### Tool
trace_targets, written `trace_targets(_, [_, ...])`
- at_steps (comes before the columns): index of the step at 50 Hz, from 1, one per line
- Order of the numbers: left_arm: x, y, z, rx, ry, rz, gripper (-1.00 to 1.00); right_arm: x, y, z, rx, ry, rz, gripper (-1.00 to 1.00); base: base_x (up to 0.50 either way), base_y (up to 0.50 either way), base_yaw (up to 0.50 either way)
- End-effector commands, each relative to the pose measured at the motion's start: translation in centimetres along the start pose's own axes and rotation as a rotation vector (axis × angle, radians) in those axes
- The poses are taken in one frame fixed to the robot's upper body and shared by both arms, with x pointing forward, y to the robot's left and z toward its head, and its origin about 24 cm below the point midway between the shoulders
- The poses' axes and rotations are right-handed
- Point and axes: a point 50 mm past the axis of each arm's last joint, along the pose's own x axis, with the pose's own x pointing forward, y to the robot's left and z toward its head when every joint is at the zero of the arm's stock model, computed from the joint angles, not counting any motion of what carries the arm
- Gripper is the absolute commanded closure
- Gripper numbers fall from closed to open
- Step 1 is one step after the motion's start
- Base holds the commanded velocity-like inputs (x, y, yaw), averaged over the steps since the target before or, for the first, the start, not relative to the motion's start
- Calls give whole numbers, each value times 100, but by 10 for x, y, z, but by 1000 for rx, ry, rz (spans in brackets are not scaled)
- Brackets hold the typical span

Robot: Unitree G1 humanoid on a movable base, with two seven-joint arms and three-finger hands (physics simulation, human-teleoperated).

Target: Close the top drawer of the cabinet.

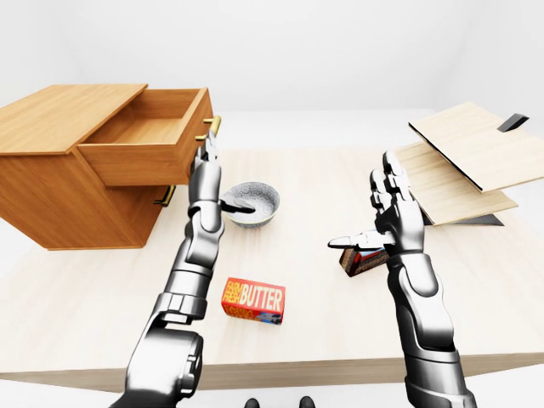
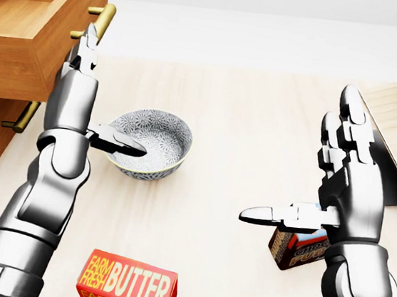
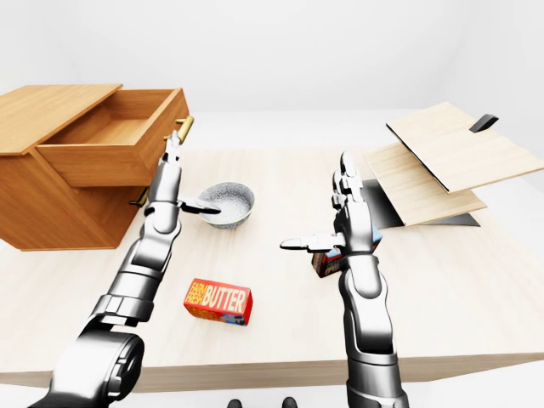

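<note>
The wooden cabinet [image 1: 59, 200] stands at the left of the table. Its top drawer [image 1: 140, 157] is pulled out toward the right, and its inside shows empty. A brass handle [image 1: 211, 129] sits on the drawer front. My left hand [image 1: 212, 174] is open, with its fingers [image 2: 87, 46] pointing up right beside the drawer front, just below the handle. I cannot tell whether they touch it. My right hand [image 1: 374, 208] is open and raised over the right half of the table, with the thumb pointing left. It holds nothing.
A grey patterned bowl [image 1: 255, 202] sits just right of my left hand, under its thumb. A red butter box [image 1: 253, 301] lies near the table's [image 1: 323, 340] bottom edge. A small brown box [image 1: 364, 259] stands under my right hand. Stacked wooden boards [image 1: 472, 149] lie at the right.
</note>
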Motion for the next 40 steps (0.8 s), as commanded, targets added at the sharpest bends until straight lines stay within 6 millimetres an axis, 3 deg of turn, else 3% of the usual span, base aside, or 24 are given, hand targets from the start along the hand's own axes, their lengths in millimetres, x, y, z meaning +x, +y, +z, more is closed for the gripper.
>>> trace_targets(1, [8, 15, -2, 80, 1, 93, -100, -1, -1, 0, -1, 0, 1, -100, 0, 0, 0])
trace_targets(13, [11, 38, -10, 105, 11, 187, -100, 0, 0, 1, -1, -4, 3, -100, 0, 0, 0])
trace_targets(40, [27, 80, -51, 219, 207, 354, -100, -1, -2, -1, 6, 6, 1, -100, 0, 0, 0])
